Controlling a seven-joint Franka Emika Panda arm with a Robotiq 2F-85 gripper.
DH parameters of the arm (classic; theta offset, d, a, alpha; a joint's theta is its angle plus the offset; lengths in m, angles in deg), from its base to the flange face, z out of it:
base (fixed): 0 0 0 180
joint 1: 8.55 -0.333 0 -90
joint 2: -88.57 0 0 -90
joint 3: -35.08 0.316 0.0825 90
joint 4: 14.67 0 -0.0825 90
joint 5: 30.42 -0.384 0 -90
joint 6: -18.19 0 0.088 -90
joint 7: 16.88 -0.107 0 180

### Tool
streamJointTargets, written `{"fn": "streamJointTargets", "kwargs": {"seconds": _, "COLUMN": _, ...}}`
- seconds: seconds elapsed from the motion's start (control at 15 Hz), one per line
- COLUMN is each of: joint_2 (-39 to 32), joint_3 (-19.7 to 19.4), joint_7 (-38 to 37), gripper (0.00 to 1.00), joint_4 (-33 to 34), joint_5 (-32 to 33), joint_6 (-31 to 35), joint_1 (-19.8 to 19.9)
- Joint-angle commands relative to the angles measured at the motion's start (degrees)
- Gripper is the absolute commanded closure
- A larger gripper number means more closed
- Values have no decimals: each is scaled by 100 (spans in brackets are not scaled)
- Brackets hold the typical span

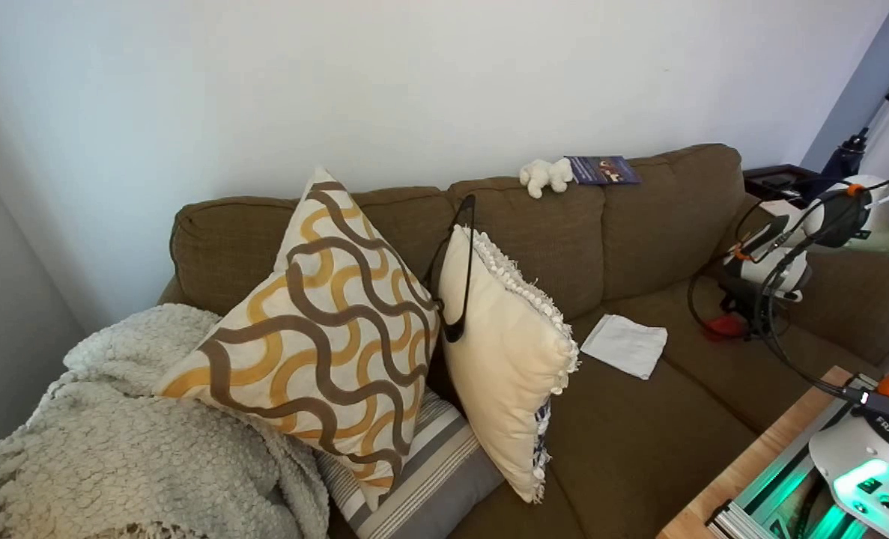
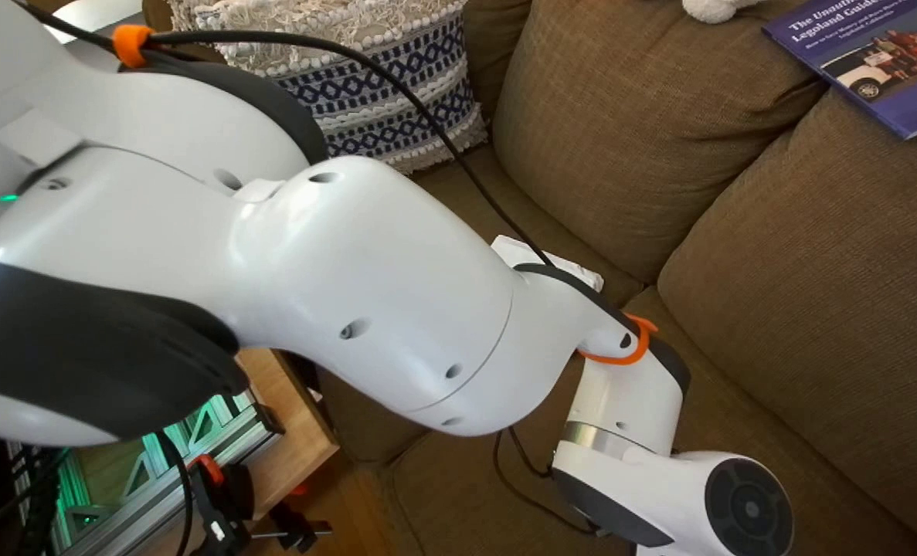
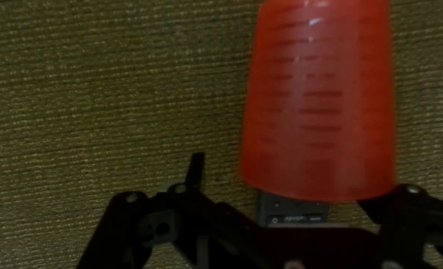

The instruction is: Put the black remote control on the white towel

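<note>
The black remote control (image 3: 295, 211) lies on the brown sofa seat in the wrist view. Its upper part is hidden by a red translucent cup (image 3: 318, 112), its lower end by the gripper body. My gripper (image 3: 285, 179) stands open over the remote. The left finger (image 3: 197, 168) is apart from the cup; the right one runs up to the cup's rim, its tip hidden. Whether it touches the cup I cannot tell. In an exterior view the red cup sits right under the gripper, and the white towel (image 1: 625, 346) is spread on the seat, partly covered by the arm in an exterior view (image 2: 582, 274).
A cream fringed pillow (image 1: 496, 352) leans near the towel, with a patterned cushion (image 1: 324, 329) beyond it. A white plush toy (image 1: 546, 177) and a book (image 1: 603, 170) rest along the sofa back. The wooden table edge (image 1: 759, 457) borders the seat near the robot base.
</note>
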Motion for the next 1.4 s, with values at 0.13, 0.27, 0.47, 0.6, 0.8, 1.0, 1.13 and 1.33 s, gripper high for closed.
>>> {"fn": "streamJointTargets", "kwargs": {"seconds": 0.13, "joint_2": 10, "joint_3": -85, "joint_7": -74, "gripper": 0, "joint_4": 11, "joint_5": -236, "joint_6": 313, "joint_1": 24}}
{"fn": "streamJointTargets", "kwargs": {"seconds": 0.27, "joint_2": 25, "joint_3": -150, "joint_7": -47, "gripper": 0, "joint_4": -61, "joint_5": -185, "joint_6": 419, "joint_1": 5}}
{"fn": "streamJointTargets", "kwargs": {"seconds": 0.47, "joint_2": 25, "joint_3": -112, "joint_7": 153, "gripper": 7, "joint_4": -129, "joint_5": -133, "joint_6": 376, "joint_1": 11}}
{"fn": "streamJointTargets", "kwargs": {"seconds": 0.6, "joint_2": 23, "joint_3": -131, "joint_7": 182, "gripper": 34, "joint_4": -203, "joint_5": -119, "joint_6": 376, "joint_1": -31}}
{"fn": "streamJointTargets", "kwargs": {"seconds": 0.8, "joint_2": 20, "joint_3": -167, "joint_7": 183, "gripper": 44, "joint_4": -249, "joint_5": -126, "joint_6": 384, "joint_1": -74}}
{"fn": "streamJointTargets", "kwargs": {"seconds": 1.0, "joint_2": -39, "joint_3": -230, "joint_7": 111, "gripper": 68, "joint_4": -96, "joint_5": -132, "joint_6": 269, "joint_1": -94}}
{"fn": "streamJointTargets", "kwargs": {"seconds": 1.13, "joint_2": -53, "joint_3": -264, "joint_7": 117, "gripper": 82, "joint_4": -65, "joint_5": -123, "joint_6": 282, "joint_1": -101}}
{"fn": "streamJointTargets", "kwargs": {"seconds": 1.33, "joint_2": -118, "joint_3": -259, "joint_7": 170, "gripper": 94, "joint_4": 96, "joint_5": -128, "joint_6": 136, "joint_1": -52}}
